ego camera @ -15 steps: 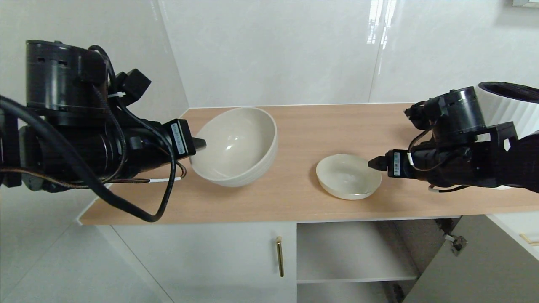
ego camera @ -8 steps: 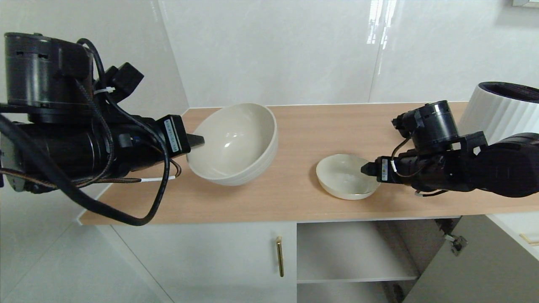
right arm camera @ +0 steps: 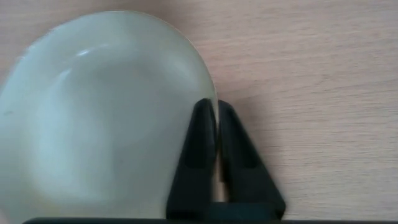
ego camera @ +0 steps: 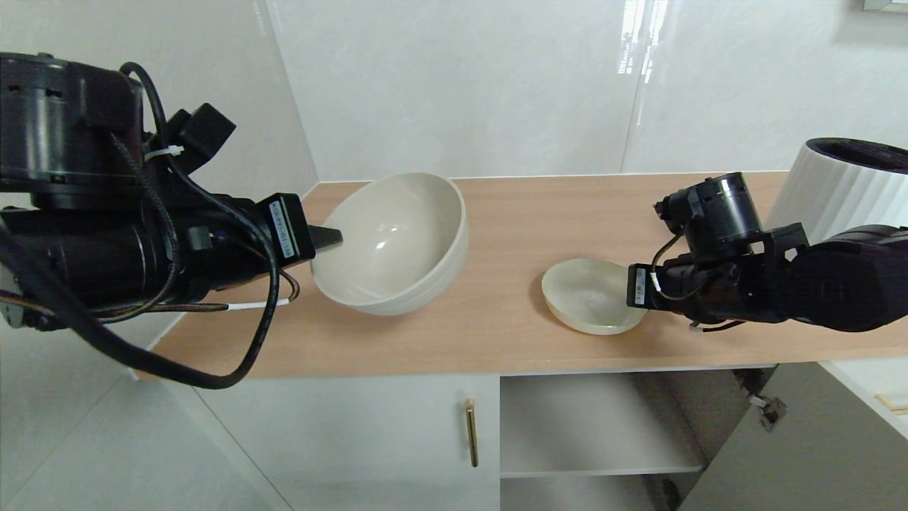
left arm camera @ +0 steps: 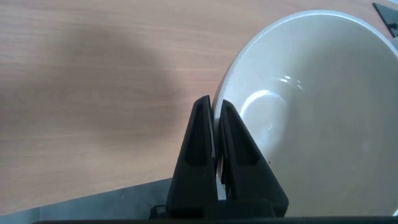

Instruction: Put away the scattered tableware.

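- We find the large bowl (ego camera: 394,241) over the left part of the counter (ego camera: 511,206), tipped, its left rim between the fingers of the left gripper (ego camera: 332,238).
- The small bowl (ego camera: 589,301) sits to its right, well apart and nearer the front edge; the right gripper (ego camera: 631,284) clasps its right rim.
- A vessel (ego camera: 840,181) stands at the far right, behind the right arm.
- Below the counter we see a closed door (ego camera: 340,440) at left and an open compartment (ego camera: 582,419) under the small bowl.
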Controlling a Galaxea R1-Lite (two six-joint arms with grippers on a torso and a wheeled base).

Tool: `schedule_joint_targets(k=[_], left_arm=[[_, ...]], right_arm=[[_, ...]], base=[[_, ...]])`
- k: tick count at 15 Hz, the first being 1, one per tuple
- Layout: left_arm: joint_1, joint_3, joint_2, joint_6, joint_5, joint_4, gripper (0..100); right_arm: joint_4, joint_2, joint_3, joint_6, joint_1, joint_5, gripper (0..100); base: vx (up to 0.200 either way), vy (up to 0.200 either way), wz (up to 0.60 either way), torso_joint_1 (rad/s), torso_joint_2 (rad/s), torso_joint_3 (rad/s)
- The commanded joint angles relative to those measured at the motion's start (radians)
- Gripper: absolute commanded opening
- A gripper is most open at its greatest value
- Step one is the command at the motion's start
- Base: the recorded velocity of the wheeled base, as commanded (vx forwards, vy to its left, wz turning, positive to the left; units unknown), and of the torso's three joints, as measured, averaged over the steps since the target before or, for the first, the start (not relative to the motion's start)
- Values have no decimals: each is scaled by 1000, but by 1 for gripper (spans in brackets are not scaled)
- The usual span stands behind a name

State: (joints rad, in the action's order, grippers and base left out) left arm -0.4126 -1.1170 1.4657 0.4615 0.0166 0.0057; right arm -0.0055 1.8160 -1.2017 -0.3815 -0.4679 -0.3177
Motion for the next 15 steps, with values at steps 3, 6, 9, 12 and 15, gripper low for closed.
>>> schedule_joint_targets(k=[3, 6, 9, 12, 15], left_arm=[[0, 17, -38, 0, 59, 2, 0], [0, 80, -73, -3, 86, 2, 0], [-20, 169, -104, -1, 85, 2, 0], [-31, 209, -128, -1, 85, 2, 0], [-46, 227, -128, 0, 85, 2, 0]], right_arm=[[2, -29, -6, -8, -2, 2, 0], [21, -130, 5, -39, -2, 91, 0], [122, -233, 13, -40, -2, 161, 0], [202, -316, 45, -40, -2, 173, 0], [206, -369, 88, -39, -3, 180, 0]], base=[[0, 0, 0, 0, 0, 0], [0, 0, 0, 0, 0, 0], [0, 0, 0, 0, 0, 0], [0, 0, 0, 0, 0, 0], [-133, 0, 0, 0, 2, 3]])
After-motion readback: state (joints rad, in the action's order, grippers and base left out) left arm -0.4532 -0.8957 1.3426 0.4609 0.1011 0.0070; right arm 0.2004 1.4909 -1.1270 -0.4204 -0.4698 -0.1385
